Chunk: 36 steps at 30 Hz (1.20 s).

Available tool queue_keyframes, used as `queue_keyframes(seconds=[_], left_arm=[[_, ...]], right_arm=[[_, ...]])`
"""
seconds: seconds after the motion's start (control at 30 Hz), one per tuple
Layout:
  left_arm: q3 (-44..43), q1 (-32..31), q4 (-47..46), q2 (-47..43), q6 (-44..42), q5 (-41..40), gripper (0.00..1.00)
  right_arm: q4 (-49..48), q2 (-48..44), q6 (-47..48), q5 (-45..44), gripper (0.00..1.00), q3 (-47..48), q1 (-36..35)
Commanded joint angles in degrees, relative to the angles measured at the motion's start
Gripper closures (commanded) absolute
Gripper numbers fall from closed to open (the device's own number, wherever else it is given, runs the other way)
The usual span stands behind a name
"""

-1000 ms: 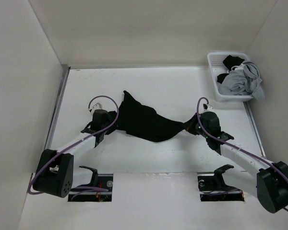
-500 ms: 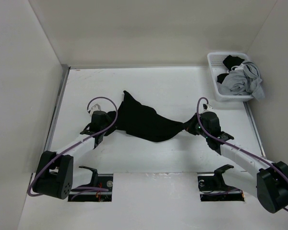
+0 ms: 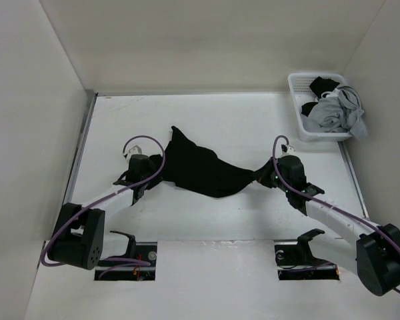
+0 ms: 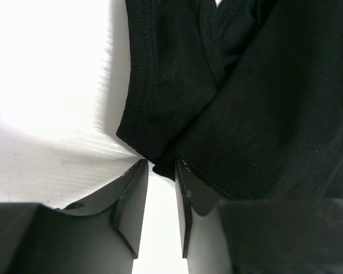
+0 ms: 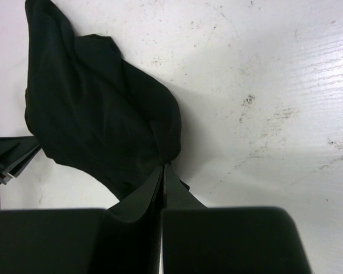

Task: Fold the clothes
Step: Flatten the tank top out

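Table white, scuffed; black garment lies mid-table, bunched into a sagging band btwn the two arms, not yet flat; white basket w/ other laundry at far right corner, well apart. Right gripper pinched tight on garment's right end, cloth gathered into its tips; left gripper jaws a little apart, hem corner just at the tips, not clamped. Step, by my read: getting hold of both ends to spread before any fold; next calls for left to nose fwd over the hem, close, then tension evenly.
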State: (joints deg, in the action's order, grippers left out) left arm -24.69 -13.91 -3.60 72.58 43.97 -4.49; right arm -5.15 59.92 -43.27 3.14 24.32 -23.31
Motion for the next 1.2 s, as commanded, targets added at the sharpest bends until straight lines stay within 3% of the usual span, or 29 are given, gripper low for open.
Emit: queue_keyframes(seconds=[0.0, 0.4, 0.83, 1.17], left_arm=[[-0.3, 0.2, -3.1, -0.3, -0.5, -0.6, 0.78], [-0.7, -0.6, -5.5, 0.6, 0.0, -1.5, 0.76], [-1.2, -2.1, -1.9, -2.6, 0.9, -0.9, 0.90], [-1.6, -2.1, 0.7, -3.9, 1.6, -1.7, 0.81]], right_arm=[[-3.6, 0.2, 1.0, 0.6, 1.00, 1.3, -0.5], [-4.1, 0.0, 1.1, 0.6, 1.00, 1.4, -1.5], [-4.2, -0.2, 1.1, 0.6, 1.00, 1.4, -1.7], [-3.8, -0.9, 1.1, 0.6, 1.00, 1.3, -1.7]])
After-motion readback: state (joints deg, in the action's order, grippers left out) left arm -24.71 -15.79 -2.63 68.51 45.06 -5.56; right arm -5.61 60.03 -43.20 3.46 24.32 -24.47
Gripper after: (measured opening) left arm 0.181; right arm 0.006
